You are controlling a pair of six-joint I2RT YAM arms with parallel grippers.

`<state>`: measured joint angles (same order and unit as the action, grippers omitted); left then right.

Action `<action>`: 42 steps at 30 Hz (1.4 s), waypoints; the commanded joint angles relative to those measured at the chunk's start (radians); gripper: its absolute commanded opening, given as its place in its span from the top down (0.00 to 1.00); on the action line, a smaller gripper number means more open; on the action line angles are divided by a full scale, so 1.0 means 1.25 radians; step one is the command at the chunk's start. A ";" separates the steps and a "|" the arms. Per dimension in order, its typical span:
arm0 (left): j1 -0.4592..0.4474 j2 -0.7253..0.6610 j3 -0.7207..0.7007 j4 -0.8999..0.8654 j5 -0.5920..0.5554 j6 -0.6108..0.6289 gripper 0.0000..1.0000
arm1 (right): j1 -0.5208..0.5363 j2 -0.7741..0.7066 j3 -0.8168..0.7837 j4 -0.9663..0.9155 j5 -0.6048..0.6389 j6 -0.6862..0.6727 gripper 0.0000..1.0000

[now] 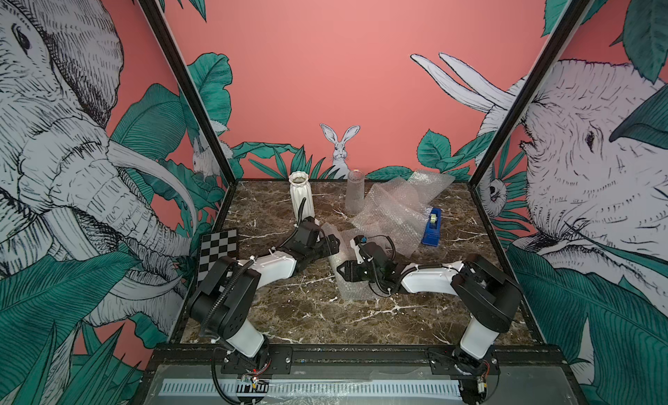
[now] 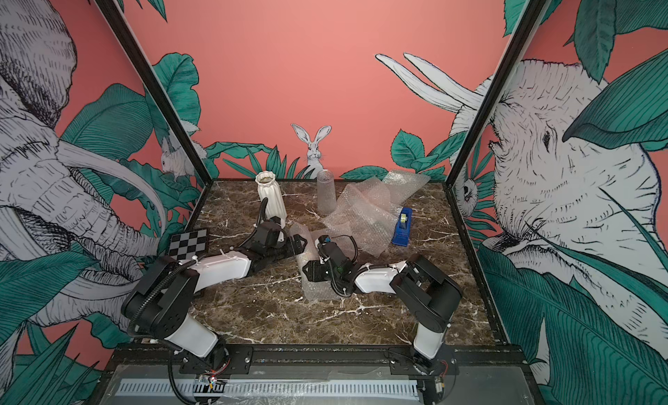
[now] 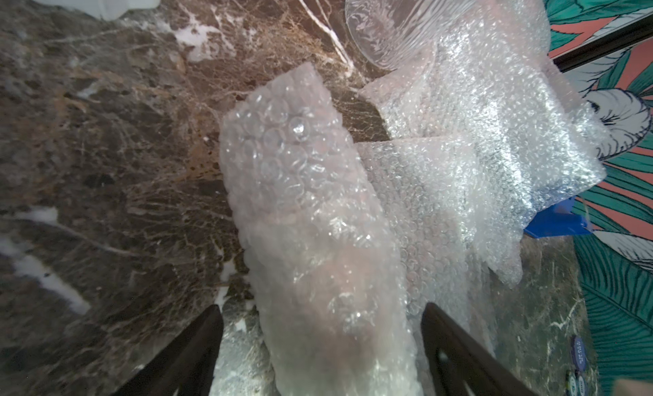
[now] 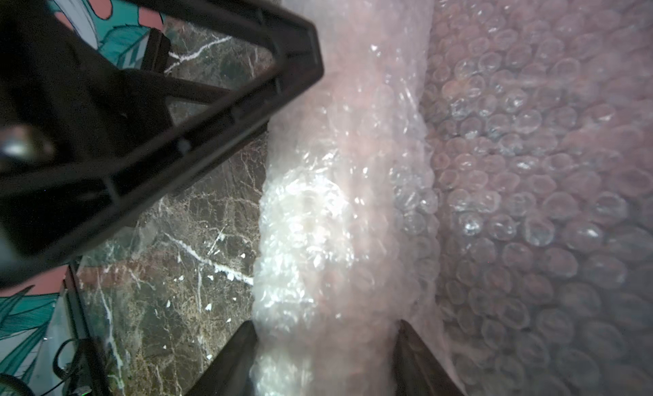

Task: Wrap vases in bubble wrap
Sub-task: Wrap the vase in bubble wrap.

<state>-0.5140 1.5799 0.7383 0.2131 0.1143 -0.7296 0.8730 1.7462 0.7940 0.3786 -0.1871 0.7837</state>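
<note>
- The roll [image 3: 318,217] of bubble wrap is lying on its side near the middle of the tabletop [image 1: 307,320], one end pointing toward the back wall. A pale shape is showing through its layers.
- The left claw [image 3: 321,307] is hanging over the roll's far half with its fingers spread. In the left wrist view a dark finger is standing on each side of the roll, and tabletop is showing in the gap on one side.
- The right claw [image 4: 327,323] is reaching in from the opposite side, nearer the front end. In the right wrist view its fingers are sitting against both sides of the roll, pinching it.
- The two claws are nearly meeting tip to tip across the roll in both top views.
- Loose sheets [image 1: 397,204] of bubble wrap are lying crumpled in a heap behind and to the right of the roll, one edge reaching it.
- A glass vase [image 1: 355,193] is standing upright at the back, just beside the heap.
- A white vase [image 1: 300,193] is standing upright left of the glass one, behind the left arm's wrist.
- A blue dispenser [image 1: 432,228] is sitting at the heap's right edge.
- A checkerboard [image 1: 218,249] is lying at the tabletop's left edge.
</note>
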 commanded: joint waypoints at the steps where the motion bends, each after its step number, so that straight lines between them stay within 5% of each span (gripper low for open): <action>1: 0.005 -0.011 -0.006 0.018 0.009 0.002 0.12 | -0.011 0.019 -0.053 0.058 -0.037 0.076 0.46; 17: 0.005 0.093 0.044 0.012 0.048 -0.008 0.28 | -0.065 0.058 -0.157 0.319 -0.097 0.212 0.46; 27: -0.002 0.115 0.089 -0.117 -0.023 0.007 0.31 | -0.057 -0.108 -0.057 -0.090 0.038 -0.022 0.25; 35: -0.013 0.125 0.102 -0.122 -0.025 0.004 0.31 | 0.047 -0.135 0.130 -0.381 0.242 -0.243 0.25; 42: -0.013 0.127 0.107 -0.126 -0.019 0.002 0.30 | 0.100 -0.043 0.221 -0.460 0.332 -0.294 0.27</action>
<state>-0.5304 1.7210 0.8680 0.1364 0.1226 -0.7319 0.9913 1.6508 1.0531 -0.0937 0.1360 0.4770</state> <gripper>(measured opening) 0.697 0.731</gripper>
